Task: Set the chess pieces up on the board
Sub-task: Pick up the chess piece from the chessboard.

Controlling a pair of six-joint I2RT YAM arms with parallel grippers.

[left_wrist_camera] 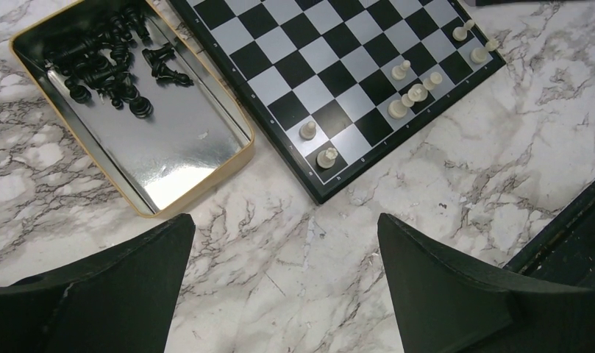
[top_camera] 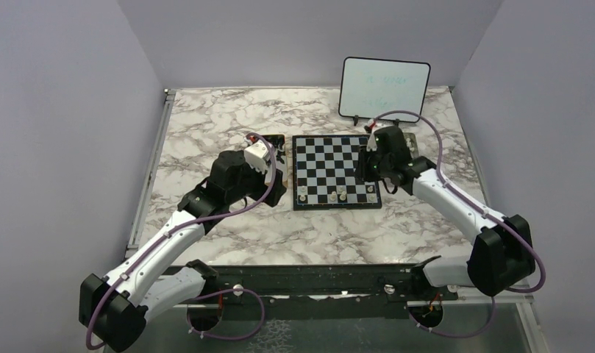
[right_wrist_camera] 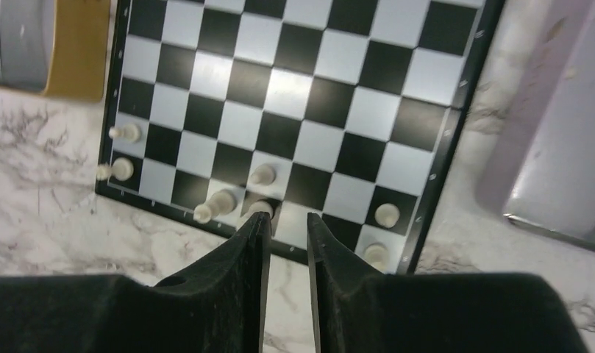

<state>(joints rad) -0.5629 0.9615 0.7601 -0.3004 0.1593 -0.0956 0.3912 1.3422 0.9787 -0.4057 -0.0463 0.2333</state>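
Observation:
The board [top_camera: 335,170] lies mid-table. It also shows in the left wrist view [left_wrist_camera: 331,55] and the right wrist view [right_wrist_camera: 294,95]. Several cream-white chess pieces [right_wrist_camera: 263,174] stand on its two nearest rows, also in the top view [top_camera: 337,195] and the left wrist view [left_wrist_camera: 408,92]. My left gripper [left_wrist_camera: 285,220] is wide open and empty over marble by the board's near-left corner, seen from above [top_camera: 273,190]. My right gripper [right_wrist_camera: 287,217] hangs over the board's near edge, jaws a narrow gap apart with nothing between them. One white piece [right_wrist_camera: 261,208] stands just past its left fingertip.
A gold-rimmed metal tray [left_wrist_camera: 169,147] holding black pieces [left_wrist_camera: 107,62] lies left of the board. Another tray [right_wrist_camera: 551,147] lies right of the board. An upright whiteboard [top_camera: 385,88] stands at the back. Purple walls enclose the marble table.

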